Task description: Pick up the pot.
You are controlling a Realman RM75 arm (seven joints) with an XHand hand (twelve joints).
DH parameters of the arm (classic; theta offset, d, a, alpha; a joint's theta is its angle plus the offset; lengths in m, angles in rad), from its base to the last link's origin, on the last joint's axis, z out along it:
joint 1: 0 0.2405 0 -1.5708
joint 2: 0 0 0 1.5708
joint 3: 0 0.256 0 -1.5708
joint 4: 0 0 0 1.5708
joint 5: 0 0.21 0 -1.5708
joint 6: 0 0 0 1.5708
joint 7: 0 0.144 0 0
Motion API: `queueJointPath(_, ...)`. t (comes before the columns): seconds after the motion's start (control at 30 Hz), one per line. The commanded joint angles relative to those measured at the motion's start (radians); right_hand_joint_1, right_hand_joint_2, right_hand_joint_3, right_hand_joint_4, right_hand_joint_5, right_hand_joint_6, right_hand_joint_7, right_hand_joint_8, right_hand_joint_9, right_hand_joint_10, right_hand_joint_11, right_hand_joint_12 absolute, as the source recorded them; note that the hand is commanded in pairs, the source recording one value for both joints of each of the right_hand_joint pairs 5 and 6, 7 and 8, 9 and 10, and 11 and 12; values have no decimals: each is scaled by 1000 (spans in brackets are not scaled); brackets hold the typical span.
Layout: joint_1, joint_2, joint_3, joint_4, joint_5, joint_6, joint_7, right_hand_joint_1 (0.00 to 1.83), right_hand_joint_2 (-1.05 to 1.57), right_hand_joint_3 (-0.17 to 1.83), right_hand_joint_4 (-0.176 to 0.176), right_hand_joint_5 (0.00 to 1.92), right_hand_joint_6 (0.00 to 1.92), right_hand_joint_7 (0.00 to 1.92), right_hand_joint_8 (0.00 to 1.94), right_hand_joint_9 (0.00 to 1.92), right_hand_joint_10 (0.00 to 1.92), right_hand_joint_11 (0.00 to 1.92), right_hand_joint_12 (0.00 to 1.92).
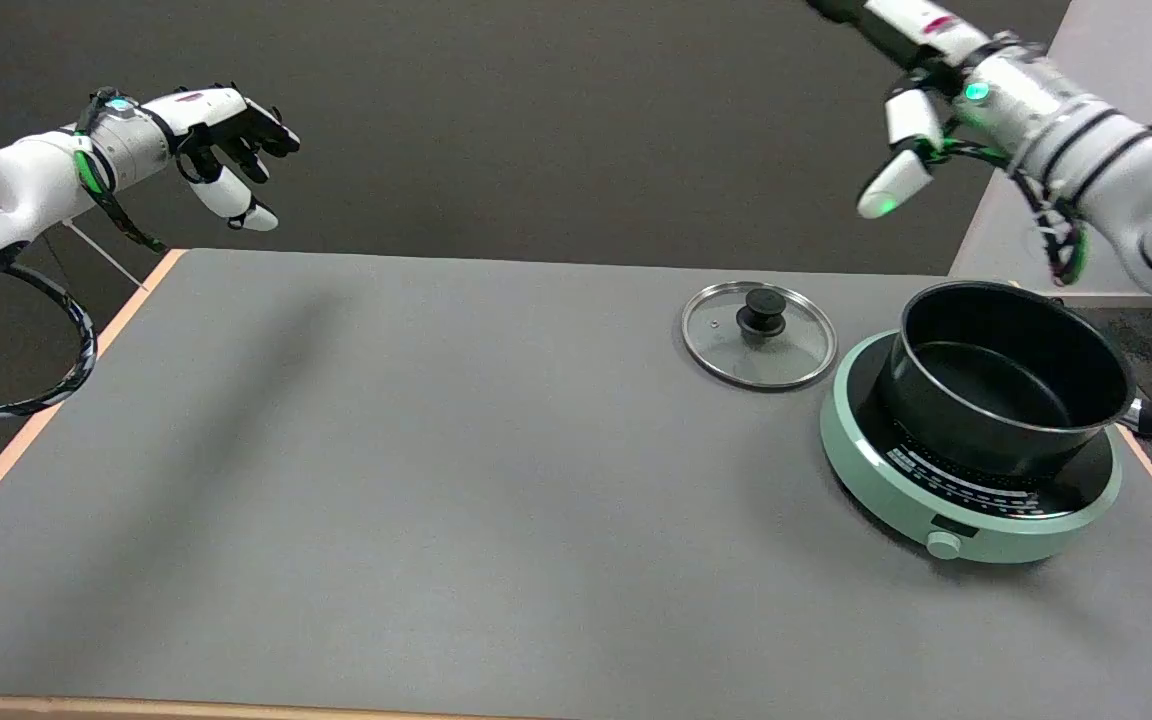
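Pot (pixel 1011 375), black and without its lid, stands on a round mint-green cooker (pixel 971 475) at the right side of the grey tabletop (pixel 436 480). Just beside it on the left lies a glass lid (pixel 758 335). Right hand (pixel 921 105) hangs high above them, holding nothing, its fingers apart.

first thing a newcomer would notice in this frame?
Probably the black pot, lid off, sitting on the mint-green cooker at the table's right edge. Next, its glass lid lying flat on the grey table just left of it. Above, the right hand hangs in the air with fingers spread, holding nothing.
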Motion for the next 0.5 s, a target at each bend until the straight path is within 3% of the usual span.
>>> queueJointPath(0.03,-634,19,634,390,24,208,-18,1302,-1047,957,-10,94,94,94,94,94,94,94,94)
queueJointPath(0.3,-881,-59,859,453,-48,320,-14,1310,-1047,946,-17,91,91,91,91,91,91,91,91)
queueJointPath(0.43,-965,-97,927,452,-58,365,-21,1311,-1047,900,-80,122,122,122,122,122,122,122,122)
queueJointPath(0.47,-978,-102,932,451,-67,390,-21,1328,-1047,907,-55,128,128,128,128,128,128,128,128)
queueJointPath(0.5,-992,-110,937,449,-90,428,-21,1331,-1047,908,-58,130,130,130,130,130,130,130,130)
